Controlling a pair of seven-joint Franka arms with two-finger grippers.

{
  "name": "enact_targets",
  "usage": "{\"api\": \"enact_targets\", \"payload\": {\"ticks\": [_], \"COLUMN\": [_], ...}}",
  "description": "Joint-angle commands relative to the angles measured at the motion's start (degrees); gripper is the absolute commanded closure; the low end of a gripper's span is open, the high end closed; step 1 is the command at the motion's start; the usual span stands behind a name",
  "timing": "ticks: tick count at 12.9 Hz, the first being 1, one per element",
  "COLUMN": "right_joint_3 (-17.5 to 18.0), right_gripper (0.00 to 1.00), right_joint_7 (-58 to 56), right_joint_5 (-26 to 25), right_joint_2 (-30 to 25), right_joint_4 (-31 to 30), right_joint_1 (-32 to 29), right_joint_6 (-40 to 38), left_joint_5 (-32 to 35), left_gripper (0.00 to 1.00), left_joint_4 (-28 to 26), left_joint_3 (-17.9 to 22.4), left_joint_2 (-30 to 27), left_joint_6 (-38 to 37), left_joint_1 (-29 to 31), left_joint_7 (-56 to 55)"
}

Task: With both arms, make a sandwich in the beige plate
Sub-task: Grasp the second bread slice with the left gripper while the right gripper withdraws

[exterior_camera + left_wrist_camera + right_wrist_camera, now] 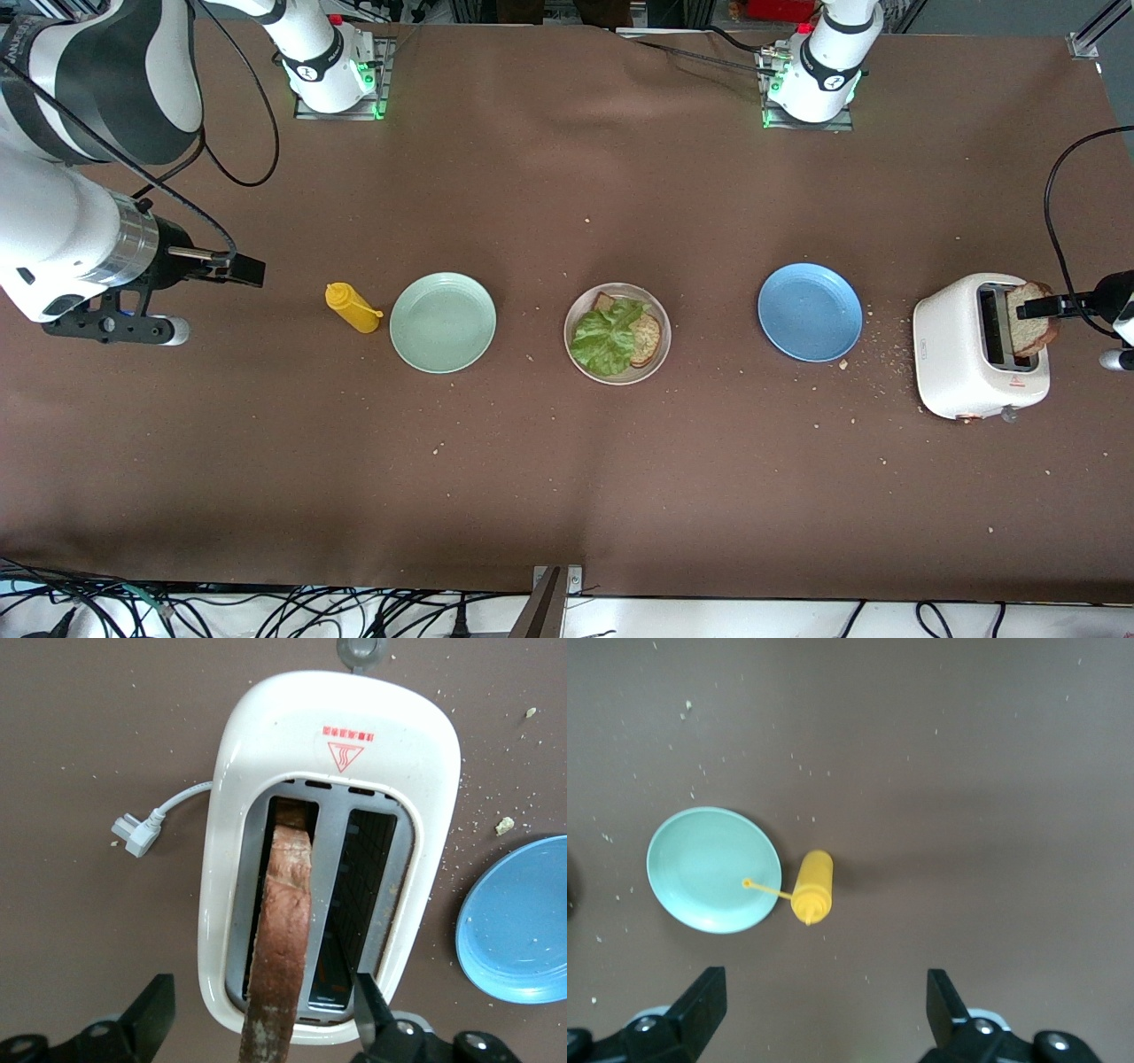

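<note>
over the toaster [979,347] my left gripper [1038,308] has its jaws spread wide around a bread slice [282,939] standing in a slot, not pinching it. beige plate [617,333] with bread and lettuce [607,335] sits past the blue plate [810,312] from the toaster. right gripper [824,1005] waits wide open near the mustard bottle [352,307].

The left gripper [1032,309] hangs over the toaster [957,363] with fingers spread wide apart, while the right gripper [824,1005] waits open above the tabletop [532,461] near the yellow bottle [353,307].
</note>
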Motion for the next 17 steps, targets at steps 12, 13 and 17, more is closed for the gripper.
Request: {"api": "enact_targets", "payload": {"ticks": [12,13,17], "right_joint_3": [29.77,29.68,29.68], "right_gripper": [0.00,0.00,0.00], "right_joint_7": [-2.04,-2.74,-4.33], "right_joint_5": [-13.31,-11.74,-11.37], "right_joint_2": [-29.16,-28.46,-23.71], "right_joint_4": [-33.52,-32.48,-25.44], "right_joint_1": [-28.29,-29.68,-32.49], "right_joint_6": [15.08,14.55,8.32], "left_joint_5": [0.95,-0.36,-22.47], "left_gripper": [1.00,1.00,1.00], "left_joint_4": [16.31,17.02,16.33], "left_joint_3": [-6.42,-7.66,-8.20], "left_joint_2": [-1.04,-1.12,0.88], "left_joint_6": [-17.99,-20.01,-23.53], "left_joint_1": [-0.53,-0.62,-2.01], "left_joint_7": [1.15,1.15,0.97]}}
